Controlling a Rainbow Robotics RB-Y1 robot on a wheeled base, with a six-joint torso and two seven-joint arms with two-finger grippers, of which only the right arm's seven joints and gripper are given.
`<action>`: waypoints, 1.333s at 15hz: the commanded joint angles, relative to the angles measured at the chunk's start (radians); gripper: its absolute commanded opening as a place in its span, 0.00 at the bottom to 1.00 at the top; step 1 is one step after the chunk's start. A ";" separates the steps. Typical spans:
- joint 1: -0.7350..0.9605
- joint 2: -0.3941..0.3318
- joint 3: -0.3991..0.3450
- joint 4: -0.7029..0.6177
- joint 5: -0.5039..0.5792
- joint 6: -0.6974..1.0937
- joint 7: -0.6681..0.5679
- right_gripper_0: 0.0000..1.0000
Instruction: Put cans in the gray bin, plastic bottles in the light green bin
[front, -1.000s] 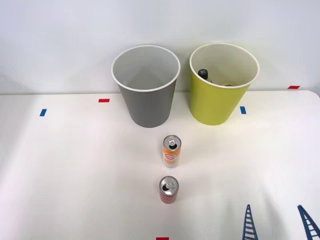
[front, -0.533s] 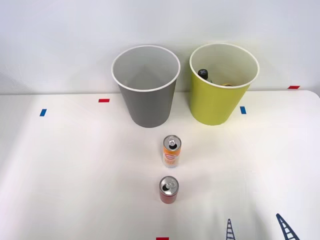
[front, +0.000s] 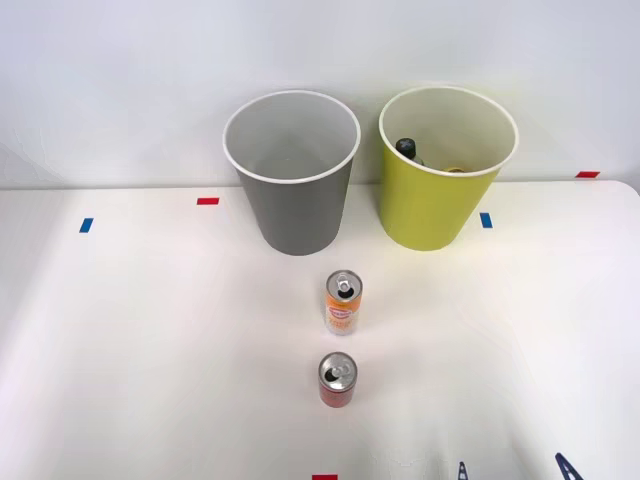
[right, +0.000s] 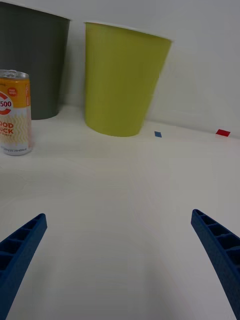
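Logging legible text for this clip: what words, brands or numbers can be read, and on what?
"500" on the orange-and-white can, cut off at the picture's edge.
"OOD" and "UCK" lower on it, also cut off.
Dark red can: label too small to read.
Gray bin and light green bin: none.

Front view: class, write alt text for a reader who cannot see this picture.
Two upright cans, an orange-and-white can and a dark red can nearer the camera, stand on a white table before a gray bin and a light green bin holding a black-capped bottle. The open right gripper shows at the picture's bottom edge.
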 joint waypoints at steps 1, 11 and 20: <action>0.007 0.001 -0.001 0.000 -0.001 0.001 0.002 1.00; 0.007 0.001 -0.001 0.000 -0.001 0.001 0.002 1.00; 0.007 0.001 -0.001 0.000 -0.001 0.001 0.002 1.00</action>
